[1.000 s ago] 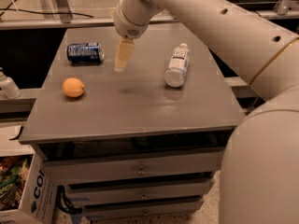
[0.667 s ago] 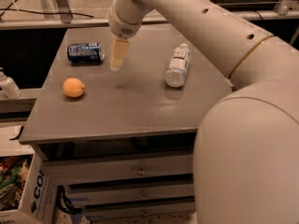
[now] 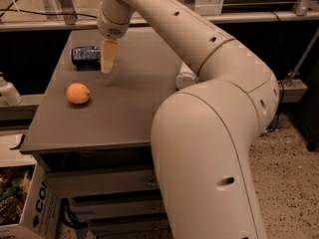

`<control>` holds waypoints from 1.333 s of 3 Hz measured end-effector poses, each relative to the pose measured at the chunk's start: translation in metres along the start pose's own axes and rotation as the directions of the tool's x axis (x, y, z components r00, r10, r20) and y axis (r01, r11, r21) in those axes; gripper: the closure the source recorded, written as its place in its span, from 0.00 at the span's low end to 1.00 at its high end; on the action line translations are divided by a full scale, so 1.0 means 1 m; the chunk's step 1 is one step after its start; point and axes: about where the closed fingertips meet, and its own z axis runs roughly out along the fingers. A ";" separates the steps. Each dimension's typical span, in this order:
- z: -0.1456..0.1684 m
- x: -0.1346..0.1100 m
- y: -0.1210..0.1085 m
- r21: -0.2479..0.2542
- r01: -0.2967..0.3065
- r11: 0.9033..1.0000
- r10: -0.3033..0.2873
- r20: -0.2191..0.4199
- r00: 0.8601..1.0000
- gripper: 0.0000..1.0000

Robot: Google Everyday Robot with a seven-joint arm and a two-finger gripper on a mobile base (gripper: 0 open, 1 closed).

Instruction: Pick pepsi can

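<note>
Pepsi can (image 3: pixel 85 55) lies on its side at table's (image 3: pixel 134 98) far-left corner — gripper (image 3: pixel 106 66) hangs just beside it, empty, open or closed can't tell. Risk: sideways nudge rolls can off edge.

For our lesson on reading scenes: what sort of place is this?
Probably a lab or workshop: a drawer cabinet, speckled floor, cardboard box. The gripper hangs beside the pepsi can.

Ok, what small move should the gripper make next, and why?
Probably a short sideways shift over the pepsi can: the gripper hangs just beside one end of it, not above it, and the can lies on its side.
</note>
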 end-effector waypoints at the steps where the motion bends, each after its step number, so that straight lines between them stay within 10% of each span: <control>1: 0.013 -0.016 0.001 -0.003 0.006 1.000 -0.006 -0.009 1.000 0.00; 4: 0.058 -0.046 -0.011 -0.045 -0.046 0.998 0.044 -0.048 0.998 0.00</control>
